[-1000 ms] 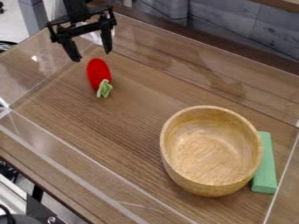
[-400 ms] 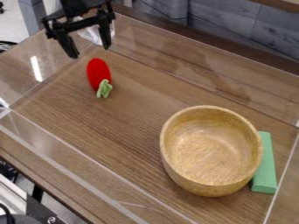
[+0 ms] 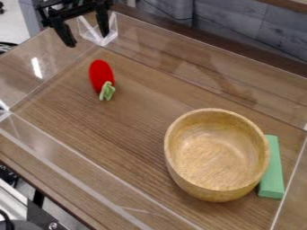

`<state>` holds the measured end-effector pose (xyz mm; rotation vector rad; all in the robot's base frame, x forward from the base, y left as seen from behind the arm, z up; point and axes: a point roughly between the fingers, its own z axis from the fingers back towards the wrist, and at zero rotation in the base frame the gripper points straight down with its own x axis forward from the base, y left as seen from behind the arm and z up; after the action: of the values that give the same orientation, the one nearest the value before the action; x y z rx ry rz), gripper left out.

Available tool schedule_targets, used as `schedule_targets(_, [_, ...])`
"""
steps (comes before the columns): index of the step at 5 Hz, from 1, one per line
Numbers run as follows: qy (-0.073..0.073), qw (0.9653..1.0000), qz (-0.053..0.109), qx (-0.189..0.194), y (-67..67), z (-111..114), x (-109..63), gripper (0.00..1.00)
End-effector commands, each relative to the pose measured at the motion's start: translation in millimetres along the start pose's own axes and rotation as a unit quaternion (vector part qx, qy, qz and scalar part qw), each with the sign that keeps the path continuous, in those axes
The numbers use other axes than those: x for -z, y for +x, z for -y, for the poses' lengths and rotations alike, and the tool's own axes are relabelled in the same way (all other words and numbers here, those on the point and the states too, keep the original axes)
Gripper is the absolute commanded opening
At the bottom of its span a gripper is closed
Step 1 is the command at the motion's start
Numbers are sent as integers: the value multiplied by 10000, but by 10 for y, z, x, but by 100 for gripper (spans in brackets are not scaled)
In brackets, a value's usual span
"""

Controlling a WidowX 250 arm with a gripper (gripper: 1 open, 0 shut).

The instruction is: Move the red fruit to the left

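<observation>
The red fruit (image 3: 100,75) lies on its side on the wooden tabletop (image 3: 144,90), in the upper left part of the view, with its small green leafy cap (image 3: 107,91) pointing toward the lower edge of the picture. Nothing touches it. Above it, close to the top left corner, hangs the black gripper (image 3: 84,30), pointing downward; its 2 fingers (image 3: 65,34) are spread wide and they hold nothing. The gripper is clearly apart from the fruit, higher in the picture and a little to the left of it. In the lower right part of the view stands a round wooden bowl (image 3: 216,154), upright, and its inside shows only bare wood. Just beside the right side of the bowl lies a flat light-green bar (image 3: 272,167), long and narrow; if it really touches the bowl, I cannot tell. The bowl and the bar are well apart from the fruit. Low transparent walls (image 3: 42,135) run along the edges of the tabletop and give some light reflections on the left side.
</observation>
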<state>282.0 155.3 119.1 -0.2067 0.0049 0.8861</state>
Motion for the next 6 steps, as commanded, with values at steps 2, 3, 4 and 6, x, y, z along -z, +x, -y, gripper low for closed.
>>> schedule_targets(2, [-24, 9984, 360, 439, -24, 130, -218, 100])
schedule_targets(3, [17, 9975, 362, 607, -55, 119, -167, 100])
schedule_targets(4, [13, 9971, 366, 668, 38, 39, -179, 100])
schedule_targets(6, [56, 9957, 322, 863, 108, -42, -201, 100])
